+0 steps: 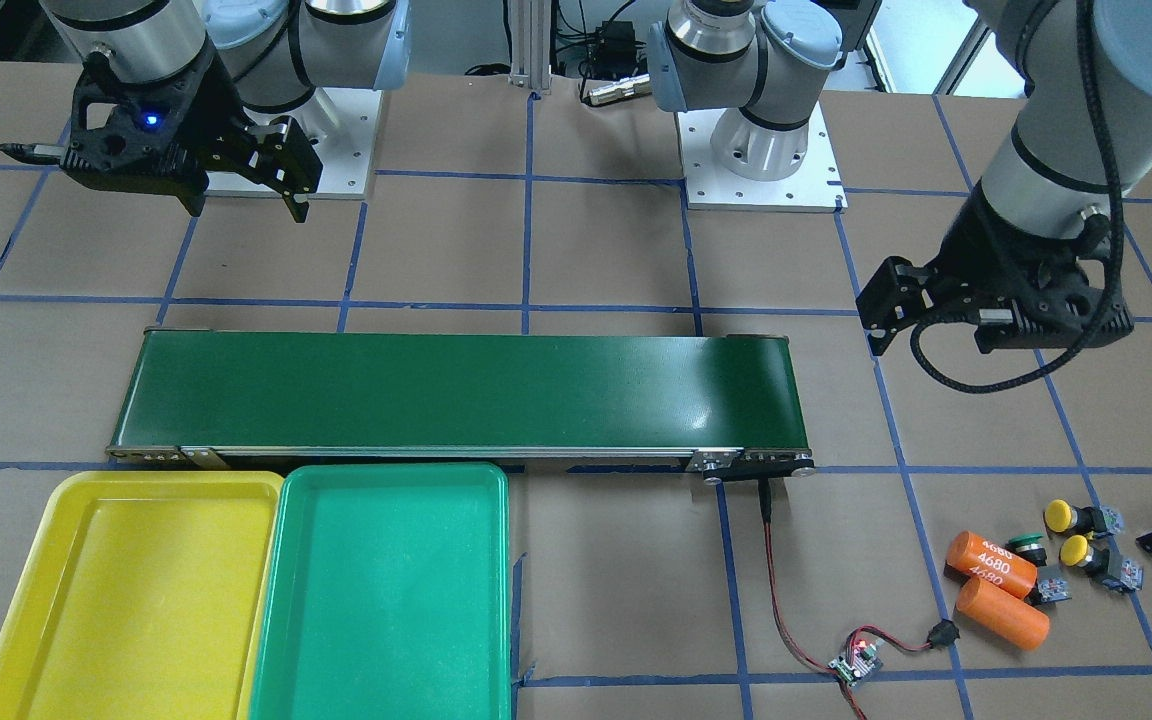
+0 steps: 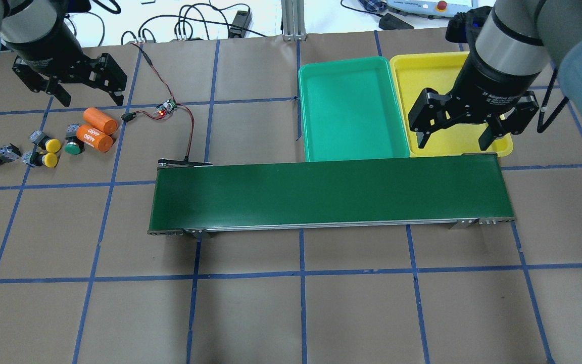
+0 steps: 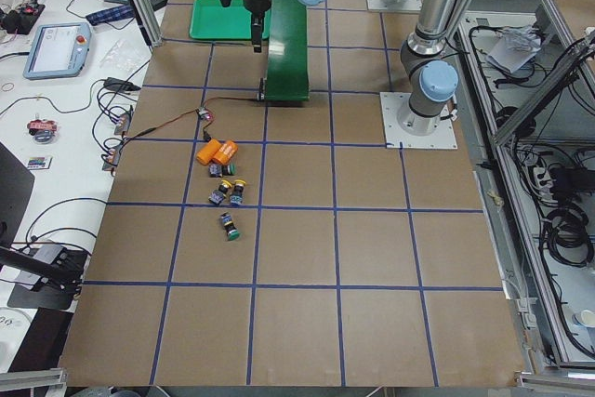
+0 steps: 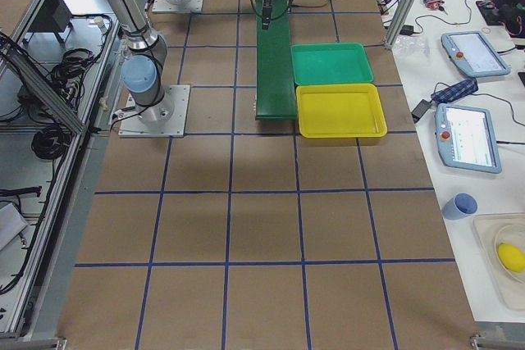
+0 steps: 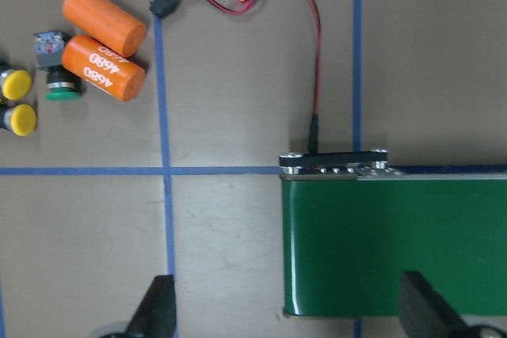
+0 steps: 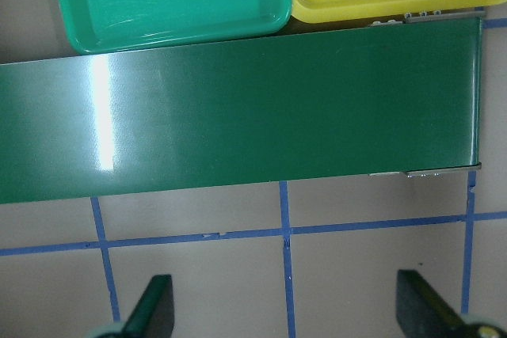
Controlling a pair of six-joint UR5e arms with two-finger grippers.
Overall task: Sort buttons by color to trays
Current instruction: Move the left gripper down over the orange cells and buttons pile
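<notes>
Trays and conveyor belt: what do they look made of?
The yellow tray and green tray look like moulded plastic with a semi-gloss finish: uniform colour, rounded corners, one-piece raised rims, soft reflections. The conveyor belt is a smooth, glossy dark-green sheet, probably PVC or rubber-like; a bright glare streak crosses it in the right wrist view. The exact polymer cannot be told.

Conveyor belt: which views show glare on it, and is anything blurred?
Right wrist view: a bright vertical glare streak on the conveyor belt, left part. Front-facing view: faint sheen near its right end. Overhead view: none. Both wrist views: fingers at the bottom edge are blurred.
</notes>
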